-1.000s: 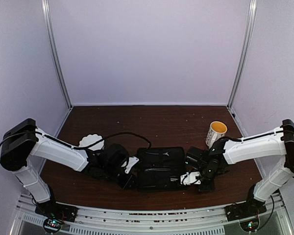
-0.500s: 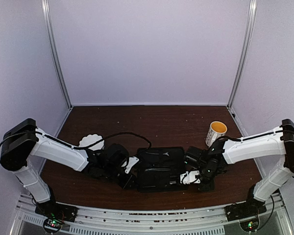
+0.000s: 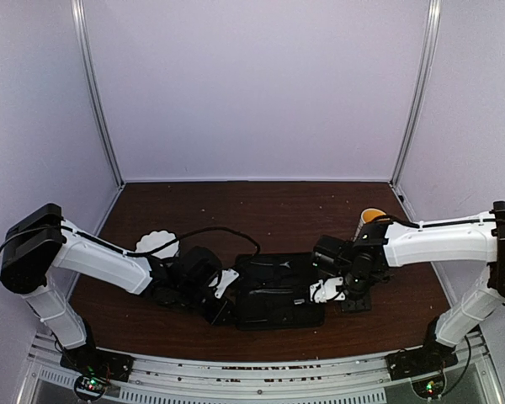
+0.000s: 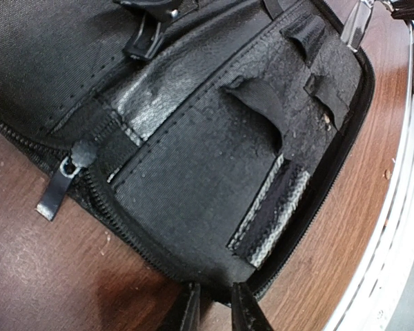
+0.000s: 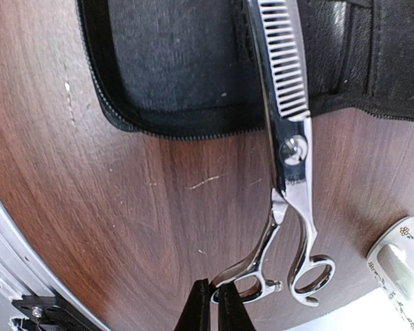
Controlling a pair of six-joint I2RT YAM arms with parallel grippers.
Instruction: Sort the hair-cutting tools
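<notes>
Silver thinning scissors (image 5: 290,148) with a toothed blade hang tip-first over the edge of the open black zip case (image 5: 179,62). My right gripper (image 5: 214,307) is shut on one of their ring handles, and the other ring is free. From above, this gripper (image 3: 324,291) sits at the case's right edge (image 3: 278,295). My left gripper (image 4: 216,308) pinches the near rim of the case (image 4: 193,158), and its place in the top view (image 3: 222,308) is the case's left front corner. A black clip (image 4: 148,31) lies on the case's far part.
A white fluted bowl (image 3: 157,244) stands behind the left arm. A yellow-lined mug (image 3: 372,216) is mostly hidden behind the right arm; its patterned side (image 5: 400,265) shows close to the scissors' rings. The table's front metal edge (image 4: 400,227) runs near the case.
My right gripper has shut on the scissors' ring handle and moved up and away from the front edge, toward the case. The left gripper has stayed on the case's rim.
</notes>
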